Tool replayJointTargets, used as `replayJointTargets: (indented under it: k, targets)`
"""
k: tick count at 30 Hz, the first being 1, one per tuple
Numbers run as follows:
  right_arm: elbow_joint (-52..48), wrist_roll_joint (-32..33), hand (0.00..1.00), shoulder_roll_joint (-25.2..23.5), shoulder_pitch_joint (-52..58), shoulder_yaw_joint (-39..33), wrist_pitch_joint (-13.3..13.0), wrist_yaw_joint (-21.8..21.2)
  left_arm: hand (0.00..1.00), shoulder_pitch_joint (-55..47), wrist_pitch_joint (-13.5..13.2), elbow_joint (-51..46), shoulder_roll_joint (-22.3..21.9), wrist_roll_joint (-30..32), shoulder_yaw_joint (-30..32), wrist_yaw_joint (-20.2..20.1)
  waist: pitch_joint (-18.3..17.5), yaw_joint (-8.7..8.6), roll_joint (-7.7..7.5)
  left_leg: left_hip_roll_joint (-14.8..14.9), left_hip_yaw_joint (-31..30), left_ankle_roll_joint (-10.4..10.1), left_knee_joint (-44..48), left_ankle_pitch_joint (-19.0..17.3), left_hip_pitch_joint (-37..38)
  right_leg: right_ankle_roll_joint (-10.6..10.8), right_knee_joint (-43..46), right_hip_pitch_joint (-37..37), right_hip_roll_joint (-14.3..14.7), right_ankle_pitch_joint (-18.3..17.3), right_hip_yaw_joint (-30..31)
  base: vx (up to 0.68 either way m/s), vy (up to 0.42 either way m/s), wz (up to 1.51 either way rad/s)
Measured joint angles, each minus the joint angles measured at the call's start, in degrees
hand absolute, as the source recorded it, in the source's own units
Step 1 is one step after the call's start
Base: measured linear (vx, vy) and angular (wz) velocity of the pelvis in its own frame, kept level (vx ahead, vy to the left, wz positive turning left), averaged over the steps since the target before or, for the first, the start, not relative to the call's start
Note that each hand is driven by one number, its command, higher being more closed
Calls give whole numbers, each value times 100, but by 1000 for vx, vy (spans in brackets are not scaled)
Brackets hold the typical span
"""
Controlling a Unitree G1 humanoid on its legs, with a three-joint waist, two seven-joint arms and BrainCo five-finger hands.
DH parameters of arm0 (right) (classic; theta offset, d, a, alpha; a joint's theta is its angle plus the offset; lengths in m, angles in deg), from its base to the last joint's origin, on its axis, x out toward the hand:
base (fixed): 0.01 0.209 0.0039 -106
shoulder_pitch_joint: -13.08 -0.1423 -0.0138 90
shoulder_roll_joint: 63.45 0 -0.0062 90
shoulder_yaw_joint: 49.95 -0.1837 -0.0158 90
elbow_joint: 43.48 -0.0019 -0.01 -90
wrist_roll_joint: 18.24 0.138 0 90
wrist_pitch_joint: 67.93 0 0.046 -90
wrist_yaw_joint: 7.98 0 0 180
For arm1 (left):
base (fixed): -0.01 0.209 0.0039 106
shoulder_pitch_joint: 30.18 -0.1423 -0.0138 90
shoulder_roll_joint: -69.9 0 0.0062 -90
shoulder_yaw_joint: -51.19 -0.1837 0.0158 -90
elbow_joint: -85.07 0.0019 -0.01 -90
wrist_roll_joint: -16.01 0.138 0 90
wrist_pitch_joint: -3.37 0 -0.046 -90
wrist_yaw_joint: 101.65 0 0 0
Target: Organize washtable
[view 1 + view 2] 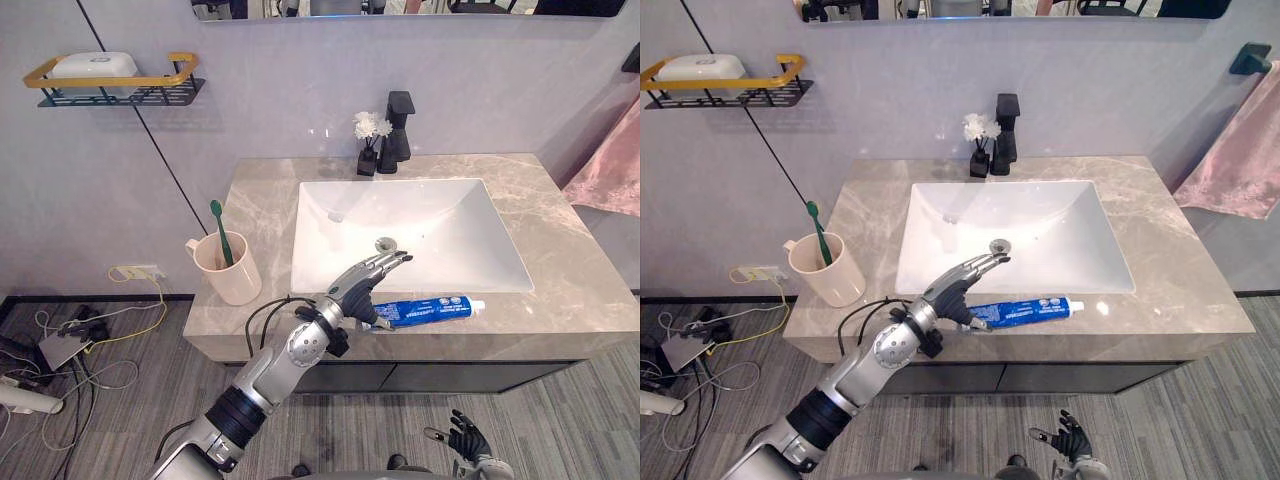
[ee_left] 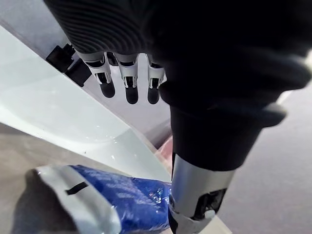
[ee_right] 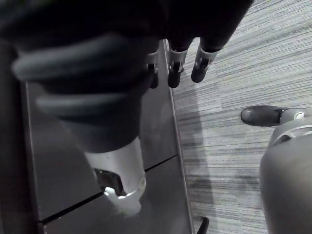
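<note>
A blue toothpaste tube with a white cap lies on the marble counter's front strip, just before the white sink. My left hand hovers over the tube's crimped left end, open with fingers stretched toward the basin and thumb down beside the tube. A beige cup holding a green toothbrush stands at the counter's front left corner. My right hand hangs low near the floor, fingers relaxed and open.
A black faucet and a small vase of white flowers stand behind the sink. A wall shelf with a white soap box hangs at upper left. A pink towel hangs at right. Cables lie on the floor at left.
</note>
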Motion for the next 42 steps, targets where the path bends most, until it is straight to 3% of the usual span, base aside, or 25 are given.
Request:
replayJointTargets:
  k: [12, 13, 42]
  targets:
    - [-1, 10, 0, -54, -8, -5, 2, 103, 0, 53, 28, 452, -178, 101, -228, 2, 36, -83, 13, 10, 22, -3, 22, -2, 2, 0, 1, 9, 2, 0, 9, 0, 0, 0]
    - [-1, 11, 0, -55, -4, -5, 2, 103, 100, 53, 32, 472, -178, 110, -237, 2, 36, -83, 13, 10, 25, -4, 25, -2, 2, 0, 1, 10, 2, 0, 9, 0, 0, 0]
    - [-13, 41, 0, -96, 28, -3, 4, 115, 100, 244, 103, 738, -375, 302, -102, 276, 45, -107, 122, 62, 60, -13, 42, -8, 27, -3, 1, 69, 23, -3, 27, 0, 0, 0]
